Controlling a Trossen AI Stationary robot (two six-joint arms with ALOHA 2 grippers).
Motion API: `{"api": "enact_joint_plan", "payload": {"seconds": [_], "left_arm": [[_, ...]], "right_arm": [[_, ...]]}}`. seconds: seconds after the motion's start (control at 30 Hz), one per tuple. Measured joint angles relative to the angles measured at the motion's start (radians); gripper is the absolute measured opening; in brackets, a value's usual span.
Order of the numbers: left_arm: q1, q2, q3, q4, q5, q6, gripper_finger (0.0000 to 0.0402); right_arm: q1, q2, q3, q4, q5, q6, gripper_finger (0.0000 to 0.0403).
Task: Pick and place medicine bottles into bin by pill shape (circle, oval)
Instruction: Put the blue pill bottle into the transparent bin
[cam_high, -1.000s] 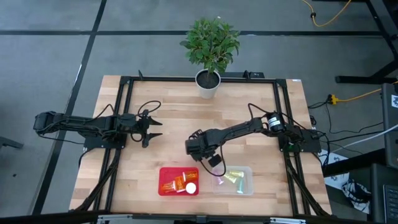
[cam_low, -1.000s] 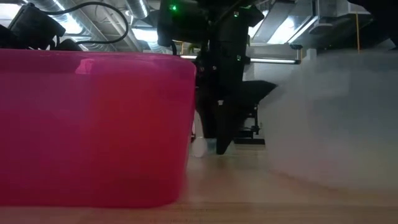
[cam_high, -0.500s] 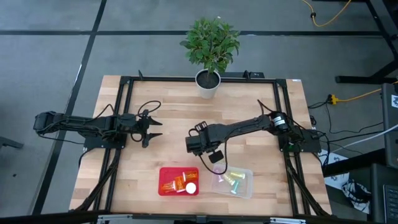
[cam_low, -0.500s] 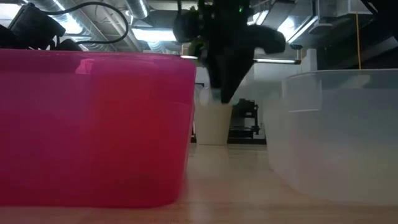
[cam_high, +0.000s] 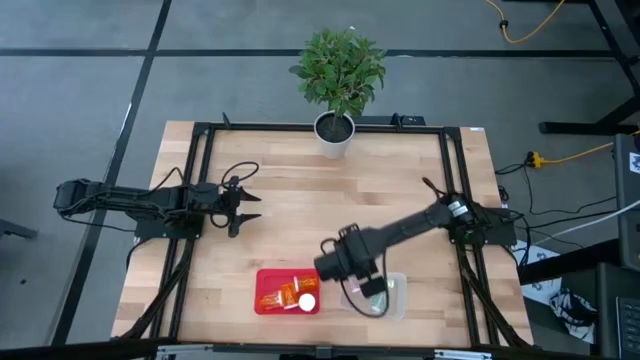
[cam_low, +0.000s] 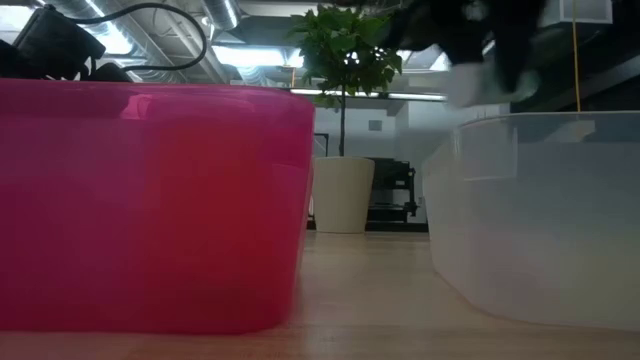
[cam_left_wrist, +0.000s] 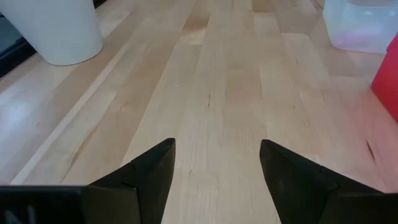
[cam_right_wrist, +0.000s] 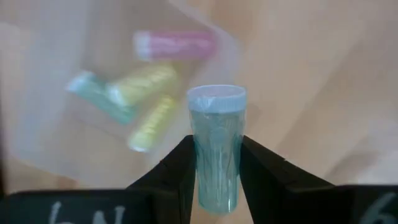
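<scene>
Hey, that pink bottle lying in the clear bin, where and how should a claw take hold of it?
Grip the pink bottle across the middle of its body, coming down from above the clear bin. It lies on its side apart from the yellow bottles, so its long flanks look free; the bin walls would likely block a sideways approach.

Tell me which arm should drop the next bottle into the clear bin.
Right. Its hand is shut on a teal bottle above the clear bin. The left hand waits open, far from both bins.
</scene>
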Motion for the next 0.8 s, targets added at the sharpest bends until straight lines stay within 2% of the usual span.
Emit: {"api": "enact_joint_plan", "payload": {"seconds": [0.17, 0.3, 0.43, 0.8], "left_arm": [[0.0, 0.0, 0.0, 0.0, 0.0, 0.0, 0.0228], [0.0, 0.0, 0.0, 0.0, 0.0, 0.0, 0.0228], [0.0, 0.0, 0.0, 0.0, 0.0, -0.002, 0.0228], [0.0, 0.0, 0.0, 0.0, 0.0, -0.002, 0.0228]], "right_arm": [[0.093, 0.0, 0.0, -0.002, -0.019, 0.091, 0.011], [0.141, 0.0, 0.0, 0.002, 0.015, 0.181, 0.011], [0.154, 0.0, 0.0, 0.006, 0.052, 0.24, 0.011], [0.156, 0.0, -0.001, 0.017, 0.052, 0.264, 0.0115]]}}
